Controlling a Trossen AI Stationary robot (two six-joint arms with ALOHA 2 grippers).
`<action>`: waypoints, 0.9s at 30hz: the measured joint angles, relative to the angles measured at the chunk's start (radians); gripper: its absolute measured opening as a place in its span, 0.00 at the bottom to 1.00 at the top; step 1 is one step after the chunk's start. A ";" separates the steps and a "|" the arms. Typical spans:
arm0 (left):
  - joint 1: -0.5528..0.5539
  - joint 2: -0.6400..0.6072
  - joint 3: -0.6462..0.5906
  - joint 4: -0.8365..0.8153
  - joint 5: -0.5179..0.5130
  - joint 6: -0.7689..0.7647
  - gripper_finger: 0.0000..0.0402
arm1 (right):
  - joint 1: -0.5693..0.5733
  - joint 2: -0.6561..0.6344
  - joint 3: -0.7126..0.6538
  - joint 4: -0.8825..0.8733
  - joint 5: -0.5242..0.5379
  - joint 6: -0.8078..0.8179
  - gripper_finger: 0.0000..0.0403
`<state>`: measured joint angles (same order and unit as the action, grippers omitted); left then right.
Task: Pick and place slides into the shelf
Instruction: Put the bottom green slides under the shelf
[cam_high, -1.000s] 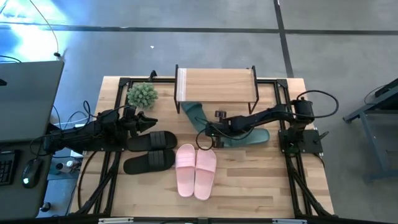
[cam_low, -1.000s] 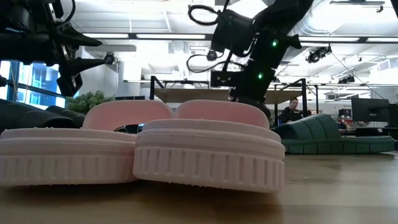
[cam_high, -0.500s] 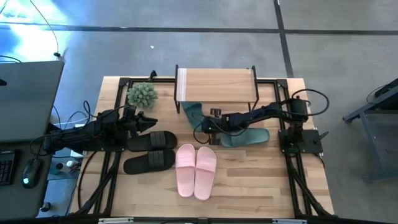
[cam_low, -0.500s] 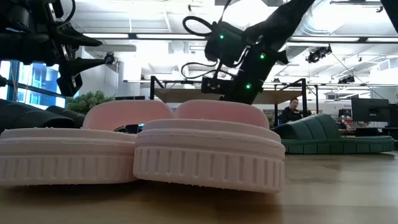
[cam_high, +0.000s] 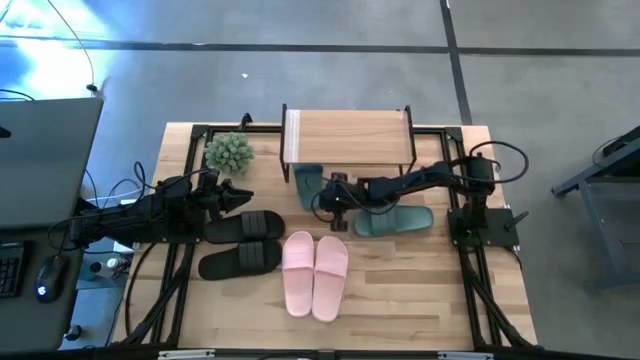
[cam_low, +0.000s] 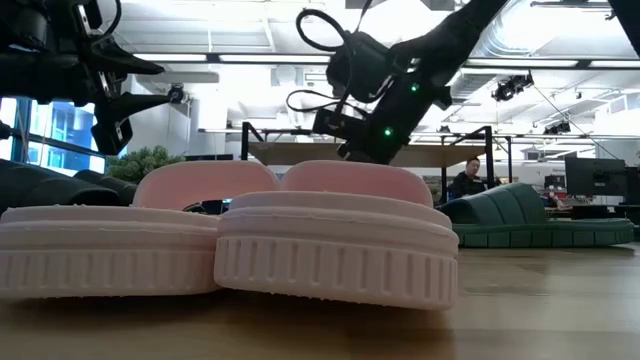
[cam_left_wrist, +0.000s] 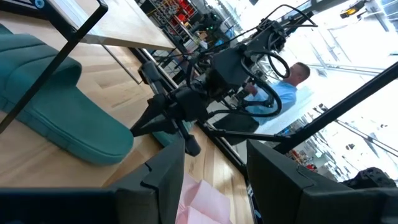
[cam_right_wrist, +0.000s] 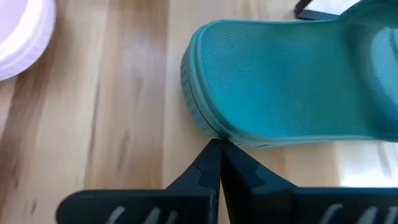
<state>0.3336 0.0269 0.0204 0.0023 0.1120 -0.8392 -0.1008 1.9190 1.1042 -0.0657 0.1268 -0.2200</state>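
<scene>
One dark green slide (cam_high: 308, 183) lies flat on the table with its far end under the shelf (cam_high: 348, 138), a low rack with a wooden top. My right gripper (cam_high: 326, 204) is shut, its tips at that slide's near end (cam_right_wrist: 273, 81). The other green slide (cam_high: 396, 219) lies under my right arm. A pink pair (cam_high: 315, 272) and a black pair (cam_high: 241, 243) lie nearer the front. My left gripper (cam_high: 243, 197) hangs open over the table's left side, by the black pair, with nothing in it. My right gripper touches the sole's edge at the green slide's rounded near end (cam_right_wrist: 211, 134) with its shut fingertips (cam_right_wrist: 216, 155). The fingers slant down from the table's right side. The slide lies flat on the table.
A small green plant (cam_high: 229, 153) stands at the far left, beside the shelf. The shelf's black leg (cam_left_wrist: 59, 59) stands beside the green slide (cam_left_wrist: 59, 109). A person in a blue shirt (cam_left_wrist: 292, 84) sits beyond the table. In the low view the pink slides (cam_low: 330, 235) fill the foreground.
My right gripper, shut throughout, has moved toward the table's left edge and a little toward the shelf, turning as it went. The green slide in front of it has swung round and slid farther under the shelf, so less of it shows.
</scene>
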 joint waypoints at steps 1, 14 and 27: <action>0.000 0.000 0.000 0.000 0.000 0.000 0.40 | -0.005 0.000 0.000 0.008 0.000 0.000 0.00; 0.000 0.000 0.000 0.000 0.000 0.000 0.40 | -0.044 0.017 0.000 0.089 -0.013 0.012 0.00; 0.000 0.000 0.000 0.000 0.000 0.000 0.40 | 0.004 0.016 0.000 0.043 -0.074 -0.009 0.00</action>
<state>0.3335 0.0267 0.0204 0.0023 0.1117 -0.8394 -0.0967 1.9350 1.1042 -0.0224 0.0533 -0.2287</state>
